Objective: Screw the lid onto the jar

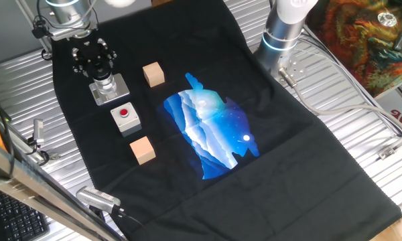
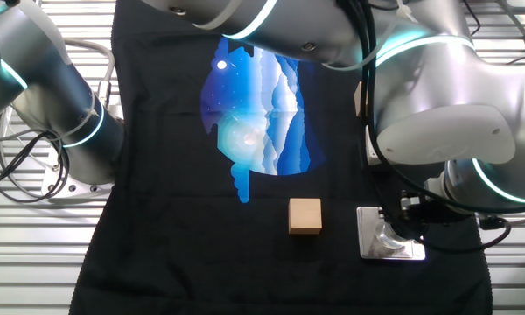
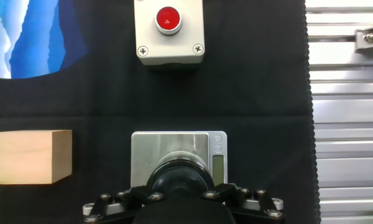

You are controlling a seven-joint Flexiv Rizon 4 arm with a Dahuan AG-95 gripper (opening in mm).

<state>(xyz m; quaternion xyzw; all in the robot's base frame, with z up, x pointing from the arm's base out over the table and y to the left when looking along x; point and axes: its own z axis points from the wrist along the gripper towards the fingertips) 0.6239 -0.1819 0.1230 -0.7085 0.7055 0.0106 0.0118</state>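
Note:
The jar [image 1: 106, 83] stands upright on a small digital scale at the back left of the black cloth. In the hand view the black lid [image 3: 180, 175] sits on top of the jar, over the scale [image 3: 174, 147]. My gripper [image 3: 180, 188] comes straight down over the jar, and its fingers are closed around the lid. In the other fixed view the jar [image 2: 388, 234] and scale [image 2: 372, 249] show under the hand; the lid is hidden there.
A grey box with a red button [image 1: 126, 118] sits just in front of the jar, also in the hand view [image 3: 170, 31]. One wooden cube [image 1: 153, 74] lies to the jar's right, another [image 1: 142, 149] nearer the front. A second arm's base [image 1: 281, 33] stands at the back right.

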